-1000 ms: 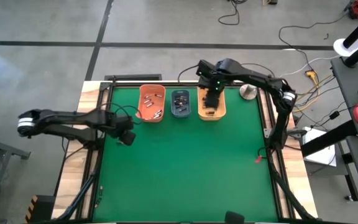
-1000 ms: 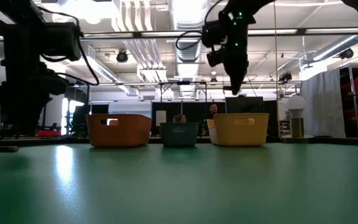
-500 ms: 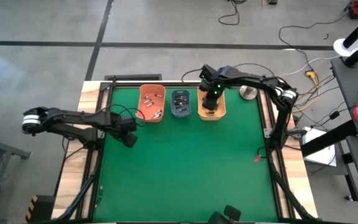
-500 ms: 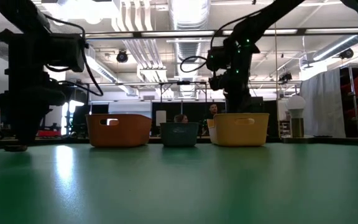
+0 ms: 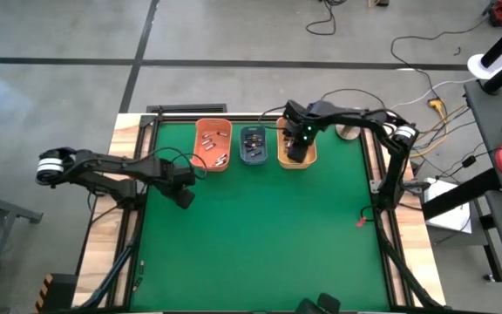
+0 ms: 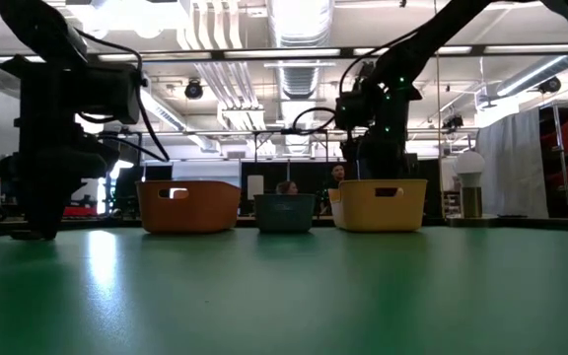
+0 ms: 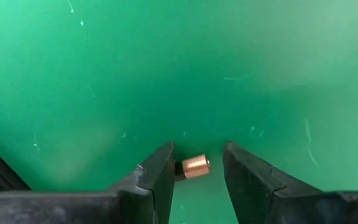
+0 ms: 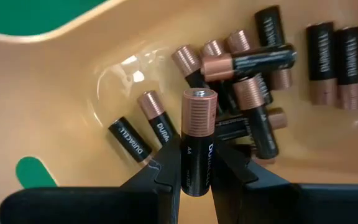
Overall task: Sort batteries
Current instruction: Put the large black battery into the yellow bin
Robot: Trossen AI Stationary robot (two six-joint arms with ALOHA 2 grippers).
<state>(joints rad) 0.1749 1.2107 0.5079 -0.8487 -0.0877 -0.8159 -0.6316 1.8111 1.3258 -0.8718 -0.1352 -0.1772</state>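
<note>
A small battery (image 7: 194, 166) with a coppery end lies on the green table, and my left gripper (image 7: 197, 171) stands open with one finger on each side of it, low at the table's left (image 5: 183, 199). My right gripper (image 8: 195, 163) reaches down into the yellow-orange bin (image 5: 307, 159) and is shut on a dark battery with a coppery end (image 8: 197, 134). Several more batteries (image 8: 260, 74) lie loose on that bin's floor. The orange bin (image 5: 213, 145) and the blue-grey bin (image 5: 253, 145) also hold batteries. My right gripper pinches the battery's dark body (image 8: 194, 163) between its two fingers. The battery lies along the fingers, and its coppery end (image 8: 199, 111) sticks out past the fingertips. The fingers come from above, pointing down into the bin, over the loose batteries.
The three bins stand in a row at the table's far edge. A round silvery object (image 5: 348, 130) sits to the right of the yellow-orange bin. A small red thing (image 5: 362, 222) lies near the table's right edge. The green middle and near part (image 5: 268, 235) is open.
My right gripper has come down from above the yellow-orange bin into it. My left gripper has gone a little toward the table's right and near edges and has sunk to the tabletop.
</note>
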